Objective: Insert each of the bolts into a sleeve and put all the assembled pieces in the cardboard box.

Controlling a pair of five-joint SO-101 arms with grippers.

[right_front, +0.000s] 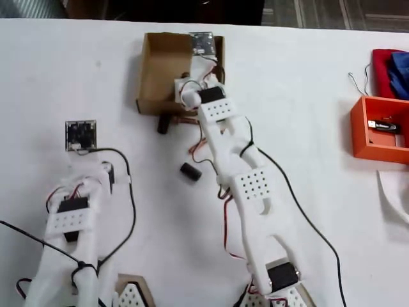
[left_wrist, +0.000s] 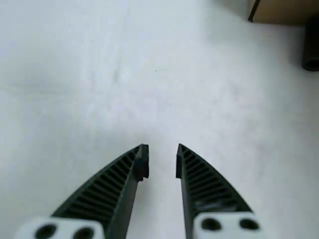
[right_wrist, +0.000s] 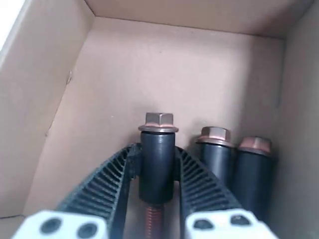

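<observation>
Inside the cardboard box (right_wrist: 149, 64), my right gripper (right_wrist: 157, 152) is shut on an assembled piece (right_wrist: 157, 174), a black sleeve with a copper bolt through it. It stands beside two other assembled pieces (right_wrist: 215, 157) (right_wrist: 254, 172) against the box wall. In the high view the right arm (right_front: 220, 137) reaches into the cardboard box (right_front: 156, 70) at the table's far middle. One loose black sleeve (right_front: 163, 123) lies just outside the box and another sleeve (right_front: 190, 172) lies nearer. My left gripper (left_wrist: 162, 162) hangs open over bare table with nothing between its fingers. The box corner (left_wrist: 284, 12) and a sleeve (left_wrist: 311, 47) lie ahead of it.
An orange bin (right_front: 377, 137) holding a small black item stands at the right edge, with red and blue cloth (right_front: 390, 67) behind it. Black cables (right_front: 131, 198) trail from both arms across the white table.
</observation>
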